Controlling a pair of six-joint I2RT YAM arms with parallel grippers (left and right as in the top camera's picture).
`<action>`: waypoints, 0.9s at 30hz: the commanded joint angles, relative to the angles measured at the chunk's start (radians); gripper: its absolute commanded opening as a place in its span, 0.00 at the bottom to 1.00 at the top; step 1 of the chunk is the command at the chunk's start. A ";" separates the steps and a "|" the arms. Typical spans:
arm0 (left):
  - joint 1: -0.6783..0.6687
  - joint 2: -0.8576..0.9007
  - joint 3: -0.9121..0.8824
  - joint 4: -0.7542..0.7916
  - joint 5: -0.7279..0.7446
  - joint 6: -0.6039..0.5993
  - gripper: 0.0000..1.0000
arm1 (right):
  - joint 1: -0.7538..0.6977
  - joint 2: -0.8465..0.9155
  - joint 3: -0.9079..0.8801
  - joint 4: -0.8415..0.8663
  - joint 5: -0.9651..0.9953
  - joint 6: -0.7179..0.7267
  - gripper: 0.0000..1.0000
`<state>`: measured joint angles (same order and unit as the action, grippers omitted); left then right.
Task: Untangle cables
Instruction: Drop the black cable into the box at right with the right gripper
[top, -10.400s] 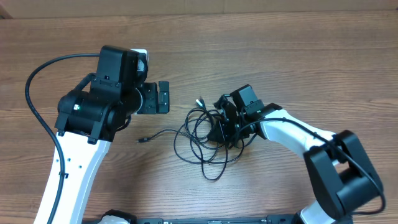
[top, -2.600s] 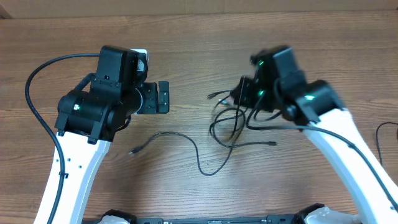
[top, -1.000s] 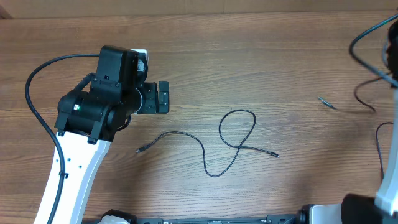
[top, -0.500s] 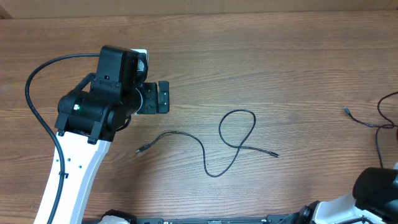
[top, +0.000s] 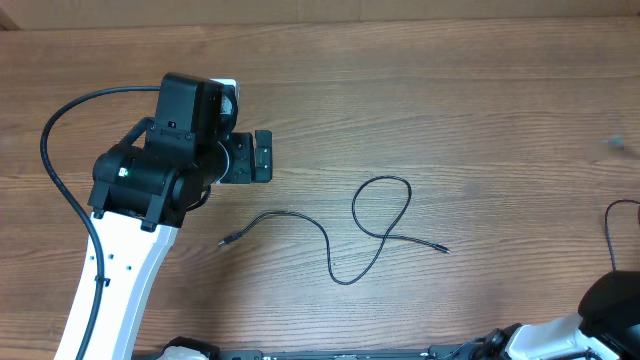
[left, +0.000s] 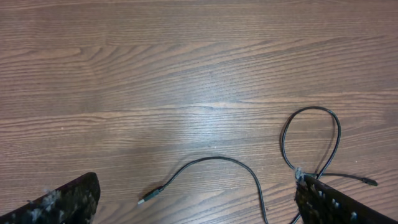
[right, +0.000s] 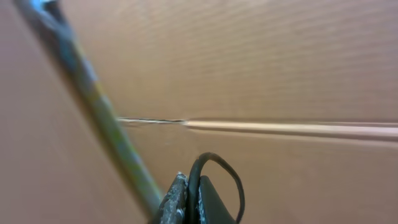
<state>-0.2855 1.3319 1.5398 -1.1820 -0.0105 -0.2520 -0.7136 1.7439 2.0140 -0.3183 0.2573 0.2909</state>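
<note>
One black cable (top: 290, 213) lies loose on the wooden table, with a plug end (top: 226, 240) at the left and a loop (top: 408, 195) at the right. It also shows in the left wrist view (left: 214, 158). My left gripper (top: 262, 155) hovers above and to the left of it, open and empty (left: 196, 182). My right gripper (right: 188, 183) is shut on a thin black cable (right: 231, 173) that arches out of the jaws. In the overhead view only the right arm's base (top: 610, 300) and a cable arc (top: 612, 215) show at the right edge.
The wooden table (top: 450, 110) fills the overhead view. The right wrist view shows a blurred brown surface (right: 280, 74) and a blurred greenish rod (right: 93, 106) slanting across the left.
My right arm has carried the rest of the cables off past the right edge, and one strand stays on the table. The left arm has not moved.
</note>
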 joint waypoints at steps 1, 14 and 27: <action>0.004 0.009 0.020 0.001 0.011 0.020 1.00 | 0.006 0.027 0.022 -0.008 -0.096 0.029 0.04; 0.004 0.009 0.020 0.001 0.011 0.020 1.00 | -0.018 0.137 0.006 -0.328 0.060 -0.020 0.04; 0.004 0.009 0.020 0.001 0.011 0.020 1.00 | -0.035 0.179 0.006 -0.491 0.055 -0.029 0.15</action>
<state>-0.2855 1.3319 1.5398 -1.1824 -0.0105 -0.2520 -0.7471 1.9022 2.0090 -0.7956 0.2966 0.2642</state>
